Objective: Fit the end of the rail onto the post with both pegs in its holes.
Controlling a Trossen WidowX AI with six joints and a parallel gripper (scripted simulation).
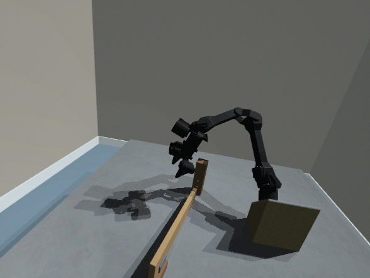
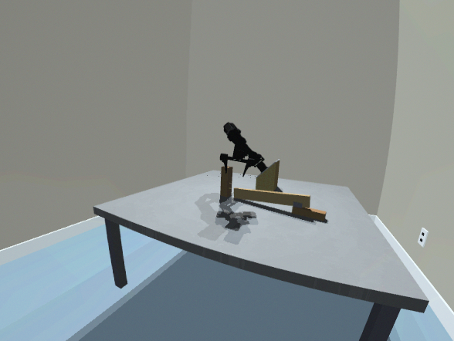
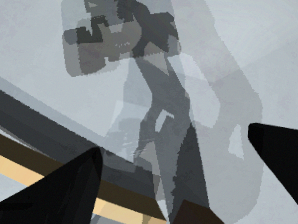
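Observation:
The long wooden rail (image 1: 176, 224) (image 2: 270, 197) (image 3: 20, 171) slopes down from the bracket (image 2: 297, 204) on the low footboard block (image 2: 309, 213) to its near end, low at the table. That end is just in front of the upright wooden post (image 1: 200, 177) (image 2: 226, 183) (image 3: 197, 212), with a narrow gap in the exterior view. The pegs on the post show only as tiny specks. The rail's end holes cannot be seen. My gripper (image 1: 175, 170) (image 2: 235, 173) (image 3: 176, 143) is open and empty, pointing down, above the rail and near the height of the post's top.
The grey table (image 1: 78, 245) (image 2: 154, 208) bears everything. The arm's base stands by a wedge-shaped wooden block (image 1: 280, 223) (image 2: 270, 177), to the right of the rail in the top view. Shadows of the arm and rail cross the table top.

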